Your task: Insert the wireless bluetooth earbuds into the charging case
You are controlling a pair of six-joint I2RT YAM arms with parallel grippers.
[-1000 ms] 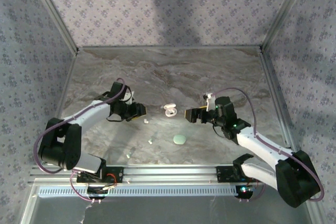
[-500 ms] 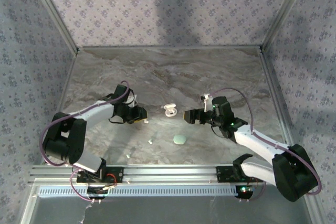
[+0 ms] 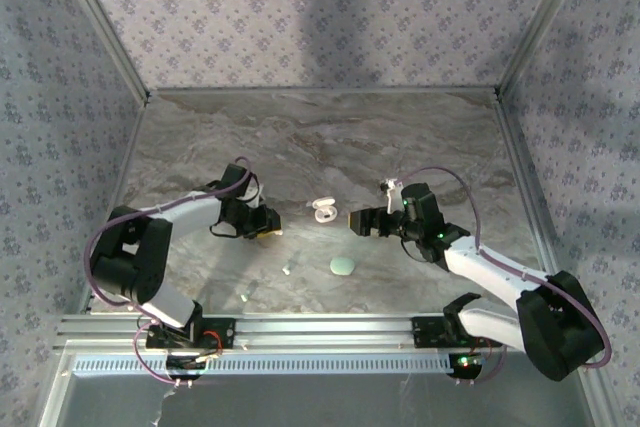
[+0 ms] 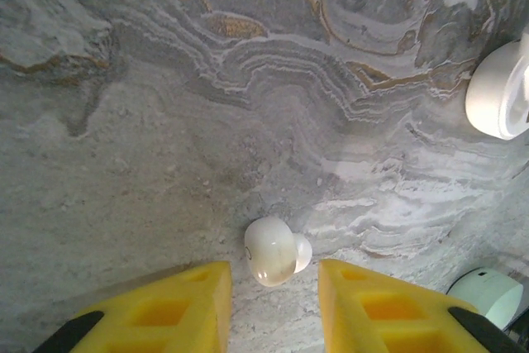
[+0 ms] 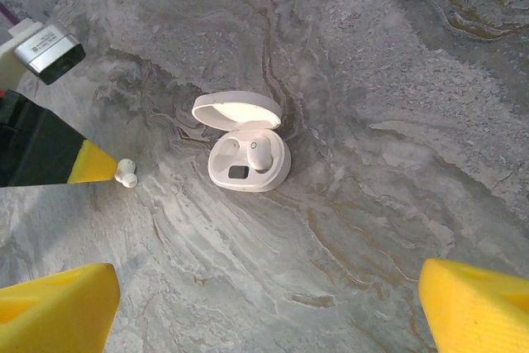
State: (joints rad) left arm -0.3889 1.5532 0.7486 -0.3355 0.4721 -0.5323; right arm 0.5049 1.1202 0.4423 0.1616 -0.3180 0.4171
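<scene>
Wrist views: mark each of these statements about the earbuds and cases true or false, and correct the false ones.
1. The white charging case has its lid up. True.
2. That case is empty. False: one earbud sits inside it.
3. A loose earbud lies on the table between the fingers of the left hand. True.
4. The right hand is shut on the mint case. False: it is open, and the mint case lies apart from it.

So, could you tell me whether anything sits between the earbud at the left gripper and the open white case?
Nothing visible does. The earbud lies inside the open left gripper, and only bare marble table separates it from the open white case. The mint case sits off to one side.
</scene>
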